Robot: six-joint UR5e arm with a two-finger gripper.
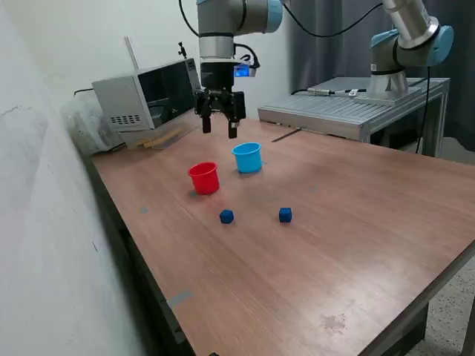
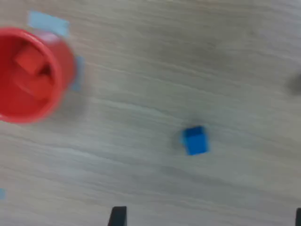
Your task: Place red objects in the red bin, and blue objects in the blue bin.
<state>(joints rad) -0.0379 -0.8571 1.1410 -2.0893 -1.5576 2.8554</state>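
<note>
2 red cubes (image 2: 32,70) lie inside the red cup (image 1: 203,178), 2 blue cubes (image 1: 226,216) (image 1: 285,214) wait on the table (image 1: 356,245) near the cups, and the empty, spread gripper (image 1: 219,127) risks bumping the blue cup (image 1: 247,157) when it descends.

Table (image 1: 356,245): wood-grain, slight sheen. Red cup (image 1: 203,178), blue cup (image 1: 247,158): smooth plastic.

A brown wood-grain bench (image 1: 356,245) carries a red cup (image 1: 203,178) and a light blue cup (image 1: 247,157) standing upright, near each other. Two dark blue cubes (image 1: 226,216) (image 1: 285,214) lie apart in front of them. The red cup holds two red cubes (image 2: 33,70).
</note>
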